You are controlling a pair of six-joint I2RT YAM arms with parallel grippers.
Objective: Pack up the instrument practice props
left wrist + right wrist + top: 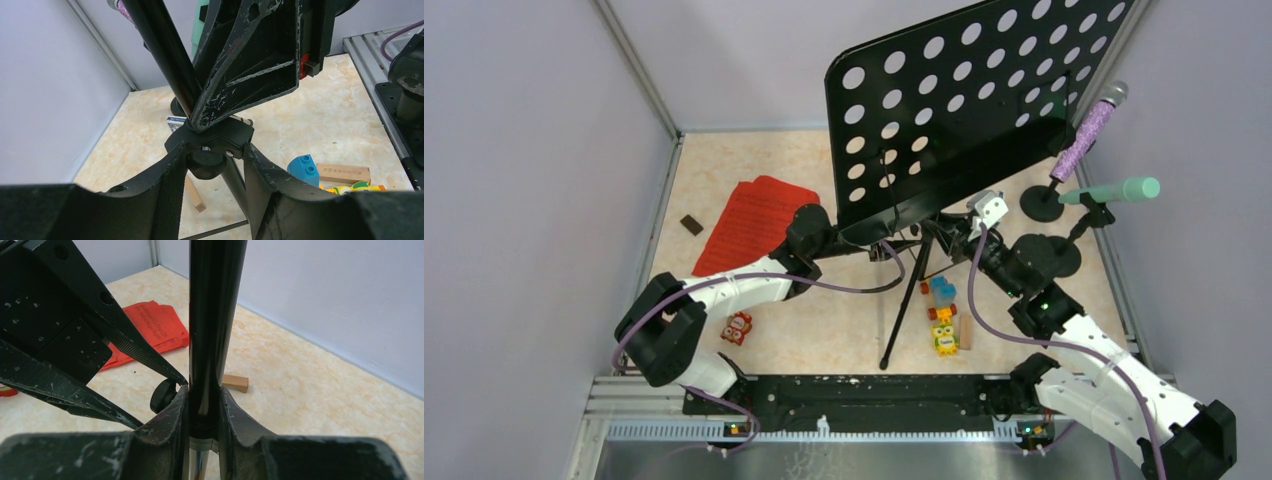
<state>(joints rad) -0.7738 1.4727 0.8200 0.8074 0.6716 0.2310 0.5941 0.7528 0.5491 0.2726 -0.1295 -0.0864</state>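
Observation:
The black perforated music rack (964, 100) stands on tripod legs (902, 310) mid-table. My right gripper (949, 228) is shut on its upright pole (212, 315), with the fingers (172, 415) pressed to both sides. My left gripper (879, 240) is open, its jaws straddling the clamp knob (206, 165) under the collar (215, 135), with a gap on the knob's right. Red sheet-music pages (754, 225) lie at left. At right, the purple microphone (1089, 130) and the mint-green microphone (1114, 190) rest in two round-based holders (1044, 203) (1056, 256).
Toy figures (737, 327) (943, 335), a blue brick (942, 290) and a wooden block (967, 332) lie near the tripod legs. A small dark block (690, 224) sits by the left wall. Walls close in on the left, back and right.

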